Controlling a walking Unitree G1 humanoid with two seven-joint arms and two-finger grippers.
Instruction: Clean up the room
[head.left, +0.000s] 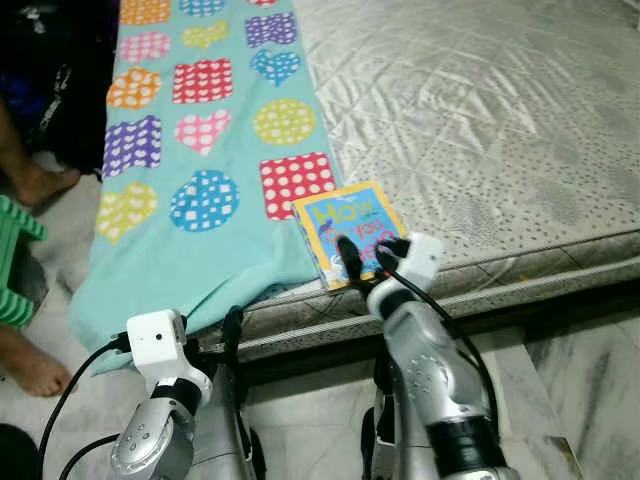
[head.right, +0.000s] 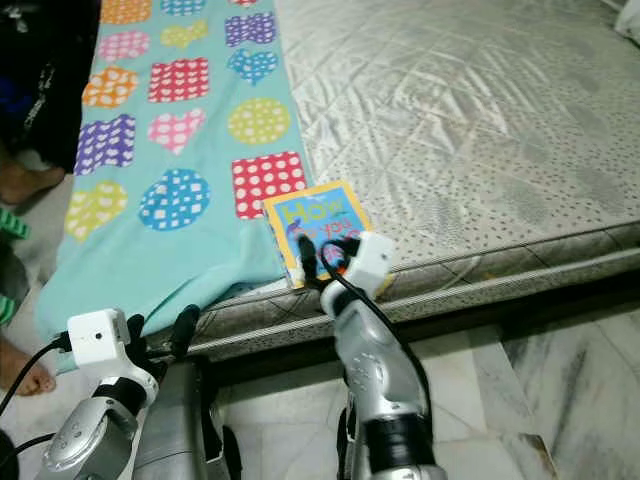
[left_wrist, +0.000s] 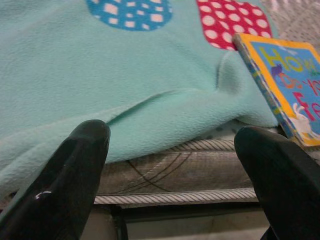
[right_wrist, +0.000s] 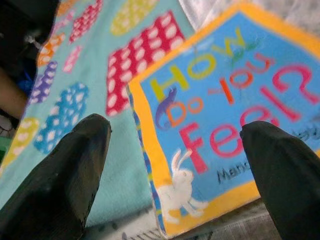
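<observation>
feet (head.left: 35, 185) of a person at far left, bare, on the marble floor (head.left: 560, 370), beside a green plastic item (head.left: 15, 260) i cannot identify.

blanket (head.left: 190, 150), teal fleece with dotted hearts and squares, draped over the left part of the mattress (head.left: 480, 130) and hanging off its near edge. soft, limp; would bunch if pulled.

left gripper (left_wrist: 175, 165), low by the bed frame, fingers spread wide, empty, aimed at the blanket's hanging hem.

book (head.left: 350, 232), "how do you feel", orange border, blue cover, lying flat at the mattress's near edge, one side touching the blanket. i judge it a board book: stiff, light, smooth-faced, not fragile. best hold would be across the near edge that meets the mattress lip, one finger over the cover, one under.

right gripper (head.left: 373, 255), over the book's near part, fingers parted, gripping nothing yet.

containers: i see no bin, box or shelf, so i cannot tell where the book goes.
</observation>
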